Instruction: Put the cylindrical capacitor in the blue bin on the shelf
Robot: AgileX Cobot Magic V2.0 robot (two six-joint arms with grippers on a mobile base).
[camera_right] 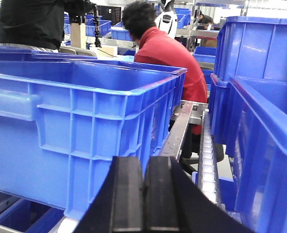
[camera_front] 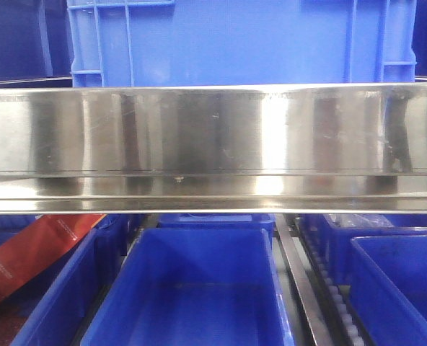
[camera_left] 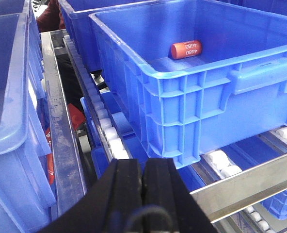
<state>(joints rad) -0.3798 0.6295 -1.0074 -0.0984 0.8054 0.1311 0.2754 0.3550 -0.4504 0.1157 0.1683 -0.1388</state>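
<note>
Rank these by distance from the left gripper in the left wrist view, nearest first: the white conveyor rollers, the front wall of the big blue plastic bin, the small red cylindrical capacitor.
1. White conveyor rollers: just above the left gripper, running up and to the left.
2. Front wall of the big blue plastic bin: above and to the right, resting on the rollers.
3. Small red cylindrical capacitor: farthest, lying on its side on the bin floor.
</note>
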